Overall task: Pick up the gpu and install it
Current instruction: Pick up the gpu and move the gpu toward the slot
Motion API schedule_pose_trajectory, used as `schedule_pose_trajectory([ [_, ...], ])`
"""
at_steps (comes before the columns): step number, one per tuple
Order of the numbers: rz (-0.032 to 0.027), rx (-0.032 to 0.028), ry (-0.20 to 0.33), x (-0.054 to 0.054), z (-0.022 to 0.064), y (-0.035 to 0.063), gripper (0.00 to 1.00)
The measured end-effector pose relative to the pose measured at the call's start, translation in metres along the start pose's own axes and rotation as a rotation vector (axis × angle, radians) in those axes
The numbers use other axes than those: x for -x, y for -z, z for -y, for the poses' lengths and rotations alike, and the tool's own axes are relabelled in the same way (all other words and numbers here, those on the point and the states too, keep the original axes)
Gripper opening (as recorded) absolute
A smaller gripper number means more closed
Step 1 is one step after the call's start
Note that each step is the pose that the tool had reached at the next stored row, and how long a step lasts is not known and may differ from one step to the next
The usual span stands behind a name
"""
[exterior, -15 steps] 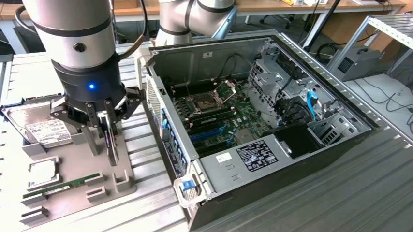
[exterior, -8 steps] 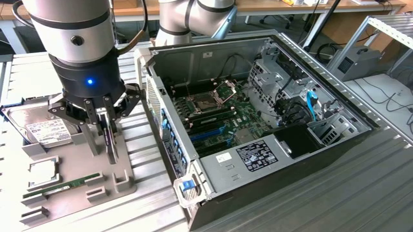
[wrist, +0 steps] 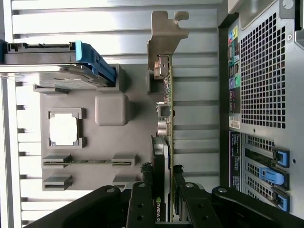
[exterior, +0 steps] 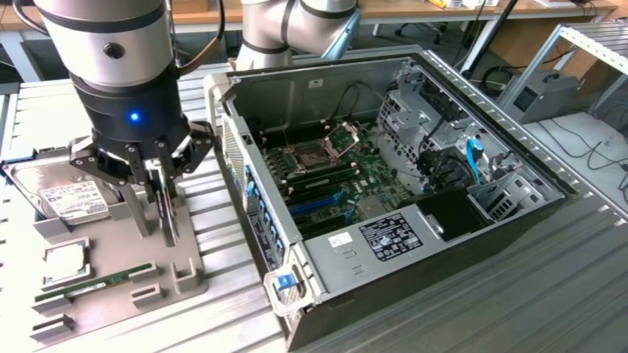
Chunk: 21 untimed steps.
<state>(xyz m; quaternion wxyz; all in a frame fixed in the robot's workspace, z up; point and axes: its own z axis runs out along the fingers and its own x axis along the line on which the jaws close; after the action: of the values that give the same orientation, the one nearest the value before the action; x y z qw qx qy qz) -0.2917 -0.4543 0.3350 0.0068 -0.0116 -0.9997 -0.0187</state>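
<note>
The gpu (exterior: 169,220) is a thin dark card standing on edge over the grey fixture tray (exterior: 118,301), on the exterior view's left. My gripper (exterior: 160,197) reaches straight down onto it, a finger on each face of the card, shut on it. Whether the card's lower edge still rests on the tray, I cannot tell. The wrist view looks along the gpu (wrist: 166,99), with its silver bracket (wrist: 164,42) at the far end and my gripper (wrist: 164,192) clamping the black cooler end. The open computer case (exterior: 393,243) lies just beside the tray, its motherboard (exterior: 324,169) exposed.
On the tray (wrist: 95,142) lie a silver hard drive (exterior: 59,195), a square processor chip (exterior: 67,265) and a green memory stick (exterior: 93,283). The case's perforated rear panel (wrist: 266,71) stands close beside the card. A second robot arm's base (exterior: 270,29) rises behind the case.
</note>
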Motion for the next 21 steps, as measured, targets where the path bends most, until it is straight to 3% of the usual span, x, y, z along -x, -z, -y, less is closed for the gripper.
schedule_pose_trajectory([
  [21,0.0001,0.0001,0.000,0.000,-0.0013,0.0265,0.27],
])
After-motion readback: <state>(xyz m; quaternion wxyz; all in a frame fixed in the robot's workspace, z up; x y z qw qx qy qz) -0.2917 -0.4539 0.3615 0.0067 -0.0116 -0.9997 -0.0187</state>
